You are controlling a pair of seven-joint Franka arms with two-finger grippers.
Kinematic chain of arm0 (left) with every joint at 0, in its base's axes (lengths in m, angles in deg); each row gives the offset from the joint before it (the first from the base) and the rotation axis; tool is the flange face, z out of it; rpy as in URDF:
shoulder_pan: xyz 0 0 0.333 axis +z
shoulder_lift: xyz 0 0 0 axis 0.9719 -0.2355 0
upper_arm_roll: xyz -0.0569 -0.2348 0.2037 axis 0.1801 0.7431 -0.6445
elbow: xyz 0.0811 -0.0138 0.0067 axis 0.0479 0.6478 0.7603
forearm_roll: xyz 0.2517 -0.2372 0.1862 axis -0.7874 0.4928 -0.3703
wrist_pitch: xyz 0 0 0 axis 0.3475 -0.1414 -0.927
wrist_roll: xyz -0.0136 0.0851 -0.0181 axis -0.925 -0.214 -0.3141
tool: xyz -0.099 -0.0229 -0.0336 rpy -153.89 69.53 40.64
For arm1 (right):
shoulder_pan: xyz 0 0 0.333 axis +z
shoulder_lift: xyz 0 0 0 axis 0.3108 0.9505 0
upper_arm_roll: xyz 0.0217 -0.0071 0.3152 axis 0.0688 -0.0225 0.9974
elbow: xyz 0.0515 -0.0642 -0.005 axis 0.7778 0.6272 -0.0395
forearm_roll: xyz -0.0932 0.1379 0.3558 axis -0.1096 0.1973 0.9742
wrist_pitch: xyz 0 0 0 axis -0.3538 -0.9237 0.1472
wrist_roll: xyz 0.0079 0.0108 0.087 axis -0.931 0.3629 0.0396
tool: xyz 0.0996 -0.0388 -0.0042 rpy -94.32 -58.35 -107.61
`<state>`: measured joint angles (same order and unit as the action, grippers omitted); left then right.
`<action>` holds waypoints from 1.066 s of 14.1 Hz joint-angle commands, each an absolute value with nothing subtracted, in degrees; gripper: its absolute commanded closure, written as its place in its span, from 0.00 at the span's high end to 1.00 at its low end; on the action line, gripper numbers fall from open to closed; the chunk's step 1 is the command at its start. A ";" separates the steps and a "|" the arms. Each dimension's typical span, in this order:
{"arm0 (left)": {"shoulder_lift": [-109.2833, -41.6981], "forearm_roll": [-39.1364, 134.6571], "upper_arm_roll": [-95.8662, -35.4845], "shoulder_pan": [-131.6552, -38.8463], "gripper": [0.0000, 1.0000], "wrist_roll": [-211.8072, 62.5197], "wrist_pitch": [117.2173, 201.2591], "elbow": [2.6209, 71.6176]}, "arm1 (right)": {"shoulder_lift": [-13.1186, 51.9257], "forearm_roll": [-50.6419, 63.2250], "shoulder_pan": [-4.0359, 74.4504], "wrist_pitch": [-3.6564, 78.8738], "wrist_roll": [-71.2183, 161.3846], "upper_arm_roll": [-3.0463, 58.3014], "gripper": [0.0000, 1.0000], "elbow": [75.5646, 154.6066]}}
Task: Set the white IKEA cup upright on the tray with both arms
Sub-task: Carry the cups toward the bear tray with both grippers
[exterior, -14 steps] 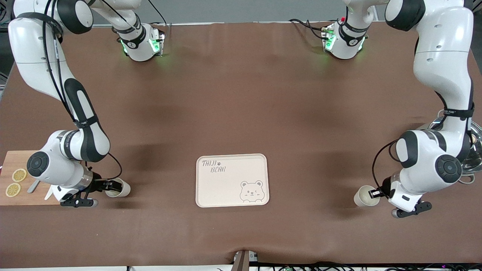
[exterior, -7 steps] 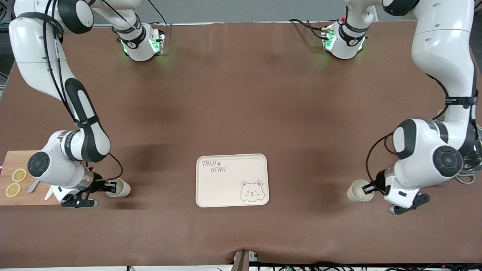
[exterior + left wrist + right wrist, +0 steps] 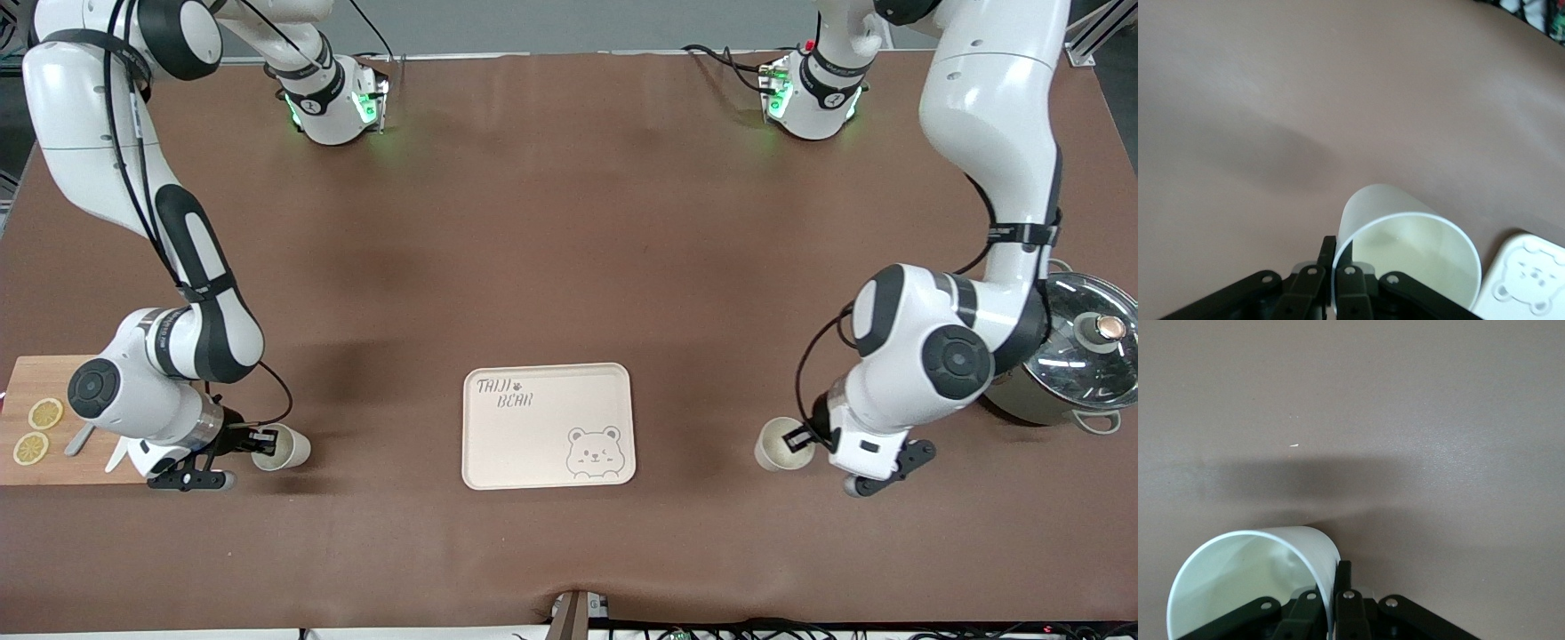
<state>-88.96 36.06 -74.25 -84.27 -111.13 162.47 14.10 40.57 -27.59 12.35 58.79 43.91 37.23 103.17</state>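
Note:
Two white cups are in view, each held by the rim and upright. My left gripper (image 3: pixel 800 437) is shut on one white cup (image 3: pixel 779 444), lifted over the table between the pot and the cream tray (image 3: pixel 533 453). In the left wrist view, my gripper (image 3: pixel 1335 267) pinches the cup's (image 3: pixel 1418 247) rim, and a corner of the tray (image 3: pixel 1503 260) shows beside it. My right gripper (image 3: pixel 260 438) is shut on the other white cup (image 3: pixel 286 447), low beside the cutting board. The right wrist view shows the gripper (image 3: pixel 1336 580) on that cup's (image 3: pixel 1251 573) rim.
A wooden cutting board (image 3: pixel 49 444) with two lemon slices (image 3: pixel 37 431) lies at the right arm's end of the table. A steel pot with a glass lid (image 3: pixel 1080 351) stands at the left arm's end. Brown cloth covers the table.
My left arm has carried its cup toward the tray, uncovering the pot. My right arm and its cup have barely moved.

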 commanded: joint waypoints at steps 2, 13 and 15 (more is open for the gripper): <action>-89.07 37.10 -74.51 -88.50 0.00 -115.20 161.34 12.56 | 40.94 -26.95 13.01 57.00 43.57 37.47 0.00 100.80; -93.98 37.63 -74.33 -99.57 0.00 -128.30 166.78 8.86 | 39.45 -26.95 26.53 38.88 15.29 37.73 0.00 89.80; -95.30 37.71 -74.42 -100.72 0.00 -129.53 167.49 8.86 | 39.45 -27.04 29.26 39.23 10.02 37.73 0.00 89.63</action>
<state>-93.22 36.28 -73.99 -99.68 -128.35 166.80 10.78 39.99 -27.42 26.93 39.86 14.88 38.04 90.05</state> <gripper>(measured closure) 0.965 0.965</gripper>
